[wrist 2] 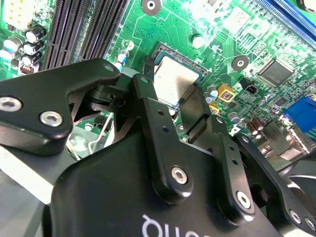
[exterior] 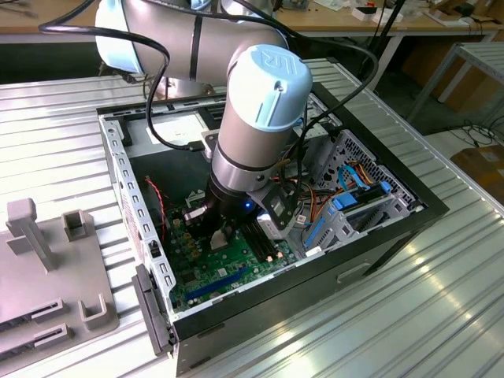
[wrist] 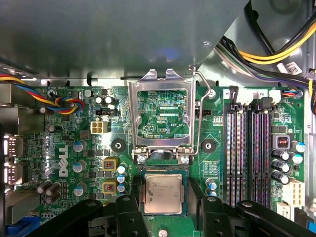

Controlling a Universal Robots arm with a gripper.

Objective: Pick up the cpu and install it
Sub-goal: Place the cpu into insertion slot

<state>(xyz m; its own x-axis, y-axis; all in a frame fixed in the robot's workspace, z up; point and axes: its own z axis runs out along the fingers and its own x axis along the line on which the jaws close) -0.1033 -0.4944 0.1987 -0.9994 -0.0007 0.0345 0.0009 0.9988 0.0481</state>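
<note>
The cpu (wrist: 163,192) lay flat in the socket (wrist: 163,171), whose frame (wrist: 134,118) stood swung open beyond it. Judging from this, a chip not fully keyed into the socket could bend contacts if it were nudged or dragged sideways. The tool (wrist: 164,198) straddled the socket, jaws apparently closed on the cpu, one on each side.
</note>
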